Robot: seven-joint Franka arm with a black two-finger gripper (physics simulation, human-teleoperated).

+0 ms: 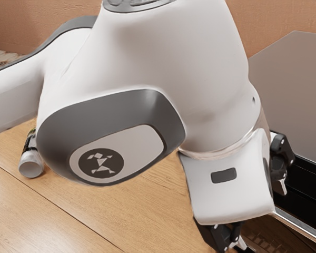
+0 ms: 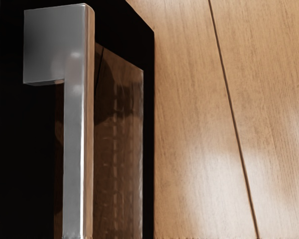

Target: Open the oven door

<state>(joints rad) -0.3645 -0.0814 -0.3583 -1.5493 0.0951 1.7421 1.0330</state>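
A light-brown, wood-grained tabletop [image 1: 18,208], crossed by thin dark seams, carries the things. A small cylinder with a white end and a dark label [image 1: 31,165], perhaps a bottle, lies on its side at the exterior view's left, partly hidden. At that view's right stands a boxy black-and-grey oven [image 1: 292,79] with a silver bar handle [image 2: 74,149].

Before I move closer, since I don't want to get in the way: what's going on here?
A robot arm has its tool open near the metal handle of the oven door, which it is meant to open. I see no grip on the handle, and I can't tell whether the door is slightly ajar.
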